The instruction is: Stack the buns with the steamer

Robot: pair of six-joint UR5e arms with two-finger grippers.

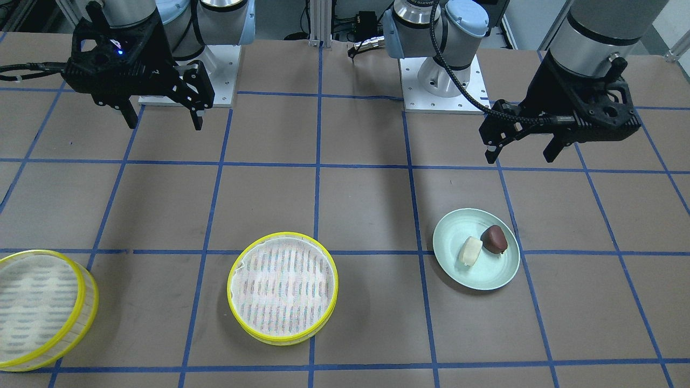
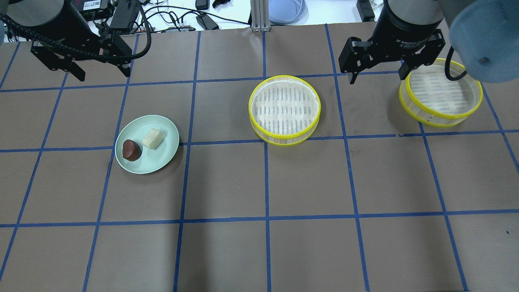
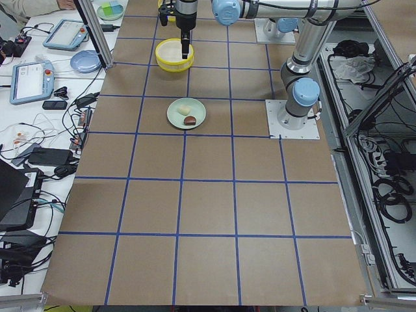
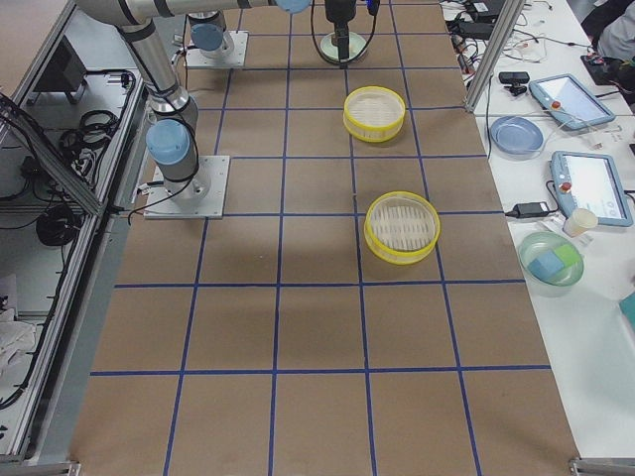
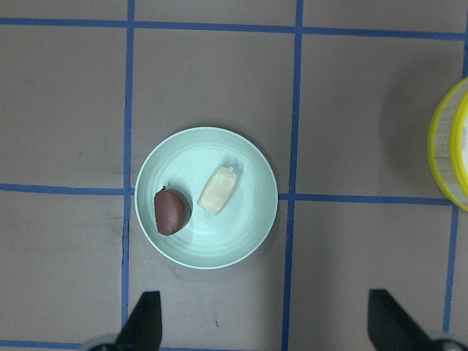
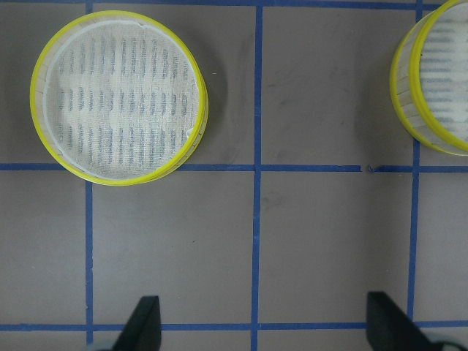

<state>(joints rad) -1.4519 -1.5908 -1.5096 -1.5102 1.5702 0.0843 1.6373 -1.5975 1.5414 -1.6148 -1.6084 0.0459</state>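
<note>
Broadly, blue tape (image 2: 267, 218) grids the brown table (image 2: 227, 182); cables (image 2: 170, 16) clutter beyond the steamer (image 2: 284, 109).

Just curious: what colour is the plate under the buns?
Pale green plate, clearest in the left wrist view.

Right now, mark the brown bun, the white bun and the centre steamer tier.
dark brown bun (image 2: 131, 149), overhead exterior view, middle of its glossy top.
cream-white bun (image 2: 153, 138), overhead exterior view, middle of its top.
centre steamer tier (image 2: 284, 106), overhead exterior view, middle of its bare slatted base.
</note>
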